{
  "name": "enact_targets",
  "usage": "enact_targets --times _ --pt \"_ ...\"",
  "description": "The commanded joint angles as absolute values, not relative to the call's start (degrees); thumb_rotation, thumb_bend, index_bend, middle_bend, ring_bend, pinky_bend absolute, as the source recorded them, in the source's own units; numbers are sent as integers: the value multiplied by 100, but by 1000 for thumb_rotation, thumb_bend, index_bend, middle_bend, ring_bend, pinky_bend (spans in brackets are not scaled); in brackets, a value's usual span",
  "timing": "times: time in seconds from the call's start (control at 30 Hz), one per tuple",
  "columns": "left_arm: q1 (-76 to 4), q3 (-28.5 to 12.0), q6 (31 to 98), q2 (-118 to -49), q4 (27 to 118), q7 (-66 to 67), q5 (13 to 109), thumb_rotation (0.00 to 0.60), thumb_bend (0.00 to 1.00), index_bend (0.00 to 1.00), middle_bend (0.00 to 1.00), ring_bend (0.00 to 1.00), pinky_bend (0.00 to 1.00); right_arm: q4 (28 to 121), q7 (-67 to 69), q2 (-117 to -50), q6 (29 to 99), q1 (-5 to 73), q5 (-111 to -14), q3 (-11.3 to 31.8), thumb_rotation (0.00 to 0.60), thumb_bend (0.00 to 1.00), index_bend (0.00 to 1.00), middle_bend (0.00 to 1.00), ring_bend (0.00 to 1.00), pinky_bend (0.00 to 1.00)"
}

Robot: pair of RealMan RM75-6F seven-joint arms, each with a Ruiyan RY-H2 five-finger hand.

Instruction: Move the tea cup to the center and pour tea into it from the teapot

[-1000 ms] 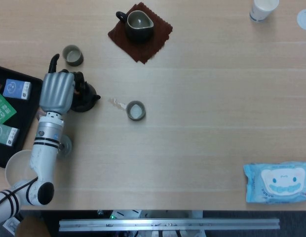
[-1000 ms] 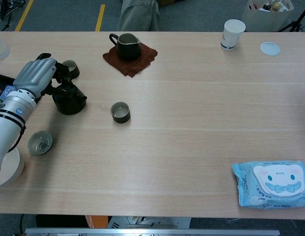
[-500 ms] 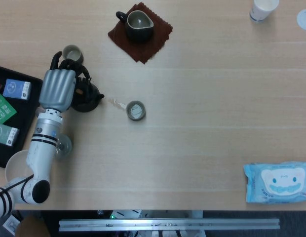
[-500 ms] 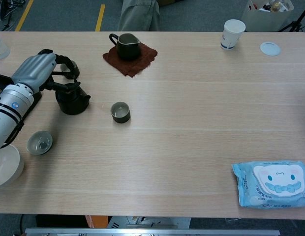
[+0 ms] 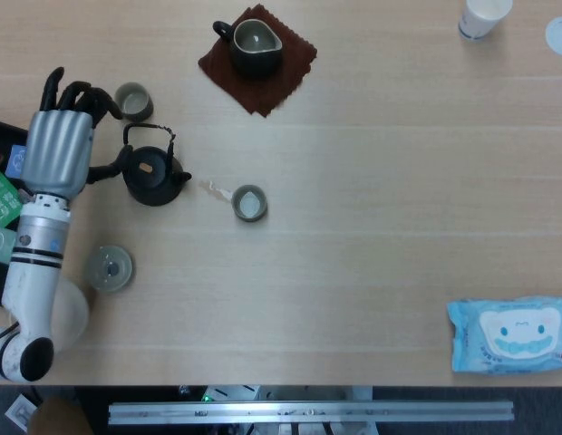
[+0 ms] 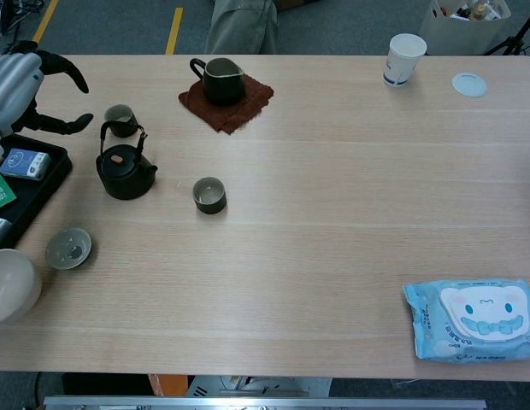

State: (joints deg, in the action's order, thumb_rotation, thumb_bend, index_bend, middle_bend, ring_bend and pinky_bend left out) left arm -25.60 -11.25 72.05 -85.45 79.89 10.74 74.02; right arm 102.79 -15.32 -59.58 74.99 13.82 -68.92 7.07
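Observation:
A small tea cup (image 5: pixel 250 203) (image 6: pixel 209 196) stands near the middle of the table, with liquid in it. The black teapot (image 5: pixel 152 176) (image 6: pixel 124 171) sits upright to its left, handle raised and lid on. My left hand (image 5: pixel 59 145) (image 6: pixel 17 81) hovers left of the teapot with its fingers spread and nothing in them, apart from the pot. A second small cup (image 5: pixel 133 101) (image 6: pixel 120 120) stands just behind the teapot. My right hand appears in neither view.
A dark pitcher (image 5: pixel 254 45) (image 6: pixel 220 80) rests on a brown cloth (image 5: pixel 290 68) at the back. A black tray (image 6: pixel 30 184) with packets lies at the left edge, a small saucer (image 5: pixel 110 268) and a white bowl (image 6: pixel 10 286) near it. Paper cup (image 6: pixel 405 58) back right, wipes pack (image 5: pixel 509 333) front right.
My left hand has let go of the teapot, opened and drawn back to the left and upward. The teapot stays upright on the table beside the cup.

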Motion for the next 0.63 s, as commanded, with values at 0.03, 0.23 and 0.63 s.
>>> enact_targets --times 0.03,0.23,0.63 --pt "-2359 -977 7443 -8300 8192 990 7586 517 265 409 315 191 46 10225 -1521 -5963 7591 1319 -6992 658 600 287 135 217 65 80" --pt "-1908 -678 8001 -7892 8673 1094 7860 524 265 413 315 191 46 10137 -1443 -5972 7826 1166 -7312 545 600 287 137 221 65 80" --pt "-1165 -207 8706 -7360 9559 1539 8122 526 265 420 318 191 46 10114 -1332 -5965 8170 881 -7599 441 600 286 146 224 65 80"
